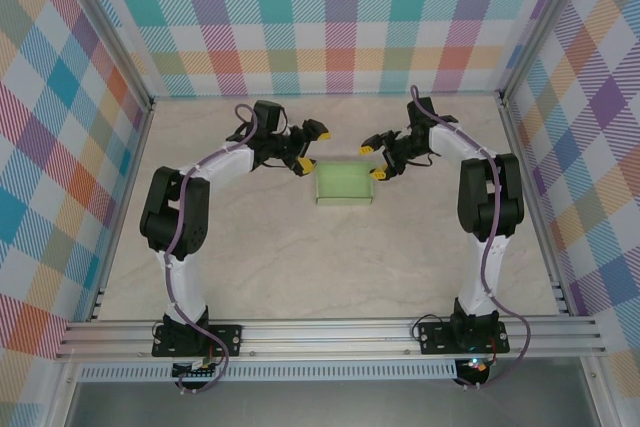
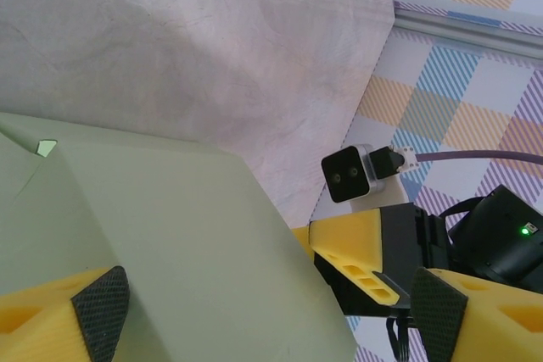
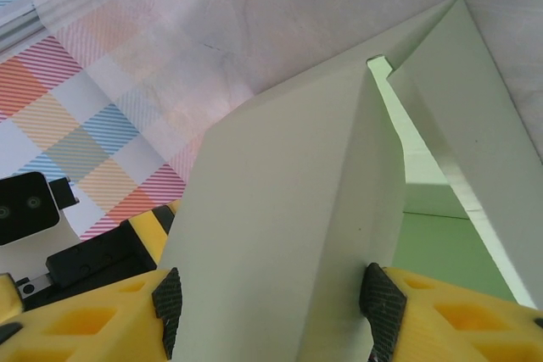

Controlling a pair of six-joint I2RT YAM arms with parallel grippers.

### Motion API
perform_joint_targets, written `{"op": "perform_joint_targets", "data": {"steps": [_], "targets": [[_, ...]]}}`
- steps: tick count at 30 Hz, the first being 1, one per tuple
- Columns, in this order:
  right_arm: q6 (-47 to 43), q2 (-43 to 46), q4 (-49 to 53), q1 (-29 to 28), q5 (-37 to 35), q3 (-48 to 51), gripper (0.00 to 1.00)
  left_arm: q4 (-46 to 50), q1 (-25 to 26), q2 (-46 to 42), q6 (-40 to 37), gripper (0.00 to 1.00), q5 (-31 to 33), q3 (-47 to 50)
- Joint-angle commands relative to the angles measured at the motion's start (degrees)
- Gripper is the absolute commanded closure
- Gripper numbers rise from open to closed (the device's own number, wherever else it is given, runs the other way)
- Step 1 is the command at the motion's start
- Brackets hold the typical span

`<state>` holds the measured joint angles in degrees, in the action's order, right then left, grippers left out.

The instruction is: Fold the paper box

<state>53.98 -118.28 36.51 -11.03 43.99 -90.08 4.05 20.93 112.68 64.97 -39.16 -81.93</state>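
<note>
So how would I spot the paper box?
Find the pale marbled table inside the checked walls, then look where the left hand and the right hand reach in from each side. The paper box sits there: a small light-green card rectangle, the only green thing beside those black-and-yellow hands.

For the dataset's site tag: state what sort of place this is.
Most likely a robot test cell: plaid-printed walls box in a marble-look tabletop, the left arm and right arm are bolted to an aluminium rail at its near edge, and a pale green paper box lies between them.
</note>
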Motion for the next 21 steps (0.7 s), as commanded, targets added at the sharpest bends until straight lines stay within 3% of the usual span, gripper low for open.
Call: {"op": "perform_joint_targets", "data": {"steps": [1,21], "targets": [[0.5,0.1,0.3,-1.4,2.9,-1.7,0.38,-2.1,2.2,0.2,1.7,0.11,-3.3,-2.6],[-0.9,-2.1,4.0,-1.2,2.7,-6.8,0.34,1.4,2.9,3.7,-1.0,0.09,-5.2,-6.2]]}}
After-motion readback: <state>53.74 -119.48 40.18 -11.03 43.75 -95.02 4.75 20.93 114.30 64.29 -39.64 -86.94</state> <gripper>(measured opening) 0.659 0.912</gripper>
